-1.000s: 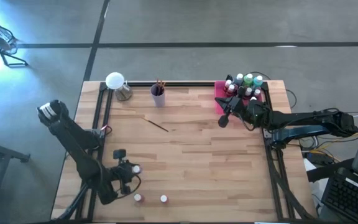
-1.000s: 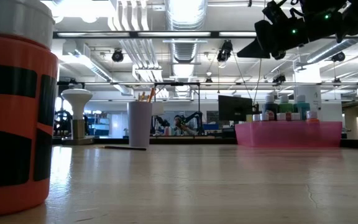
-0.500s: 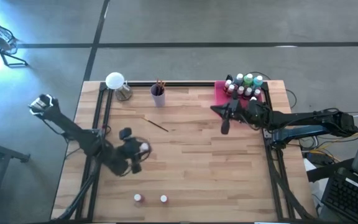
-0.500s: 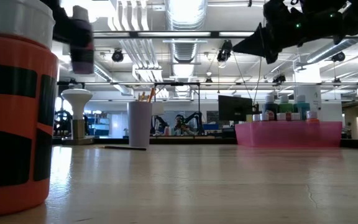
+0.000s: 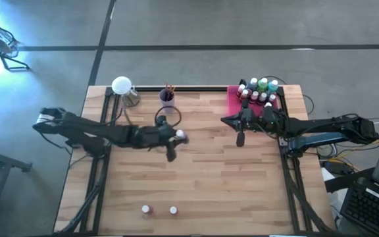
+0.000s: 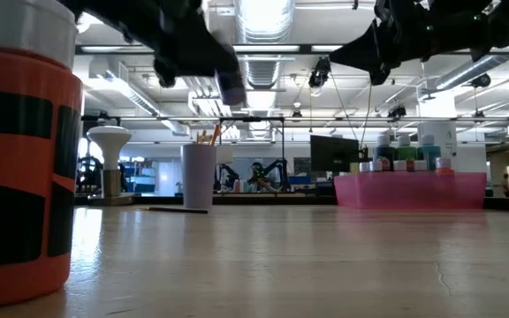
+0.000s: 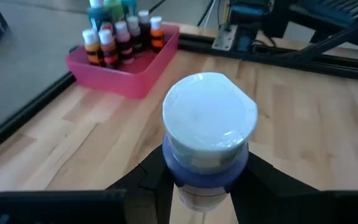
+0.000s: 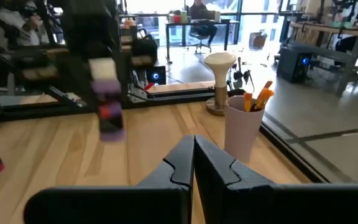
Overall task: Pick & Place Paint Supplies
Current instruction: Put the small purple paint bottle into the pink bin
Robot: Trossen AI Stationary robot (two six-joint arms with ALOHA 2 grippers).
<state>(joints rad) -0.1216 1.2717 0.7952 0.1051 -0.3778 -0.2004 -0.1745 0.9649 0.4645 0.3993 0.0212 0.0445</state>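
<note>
Carrying: the left gripper (image 5: 171,139) is clamped on a white-capped paint bottle (image 7: 209,134), held clear of the table (image 5: 202,178) over its middle, a little toward the far edge.
Grip point: both fingers (image 7: 149,180) pinch the bottle just under its cap, around the purple band (the lower body sticks out below them).
Right gripper: the right gripper (image 5: 240,127) hangs near the pink tray (image 5: 232,100) at the far right corner, fingers pressed together with nothing between them.
Tray: a cluster of small paint bottles (image 5: 258,91) stands upright in it, caps close together.
Cup: a lilac cup (image 5: 167,100) with brushes (image 8: 258,98) in it stands at the far edge, beside a white-topped stand (image 5: 122,87).
Loose brush: one thin brush (image 5: 166,132) lies flat on the table near the cup, just by the left gripper.
Waiting bottles: two more small bottles (image 5: 158,210) stand near the near edge, well apart from everything else.
Handling, bottle: probably light and rigid plastic, smooth-sided, so it could slip or swivel if held loosely (a squeeze on the neck below the cap looks like the surest hold, since the cap's wider rim would stop it sliding down).
Handling, brush: likely very light and stiff, lying low on the wood; hard to pinch except across the handle's middle.
Risk at the tray: the standing bottles are packed tightly, so a lowered bottle could tip its neighbours.
</note>
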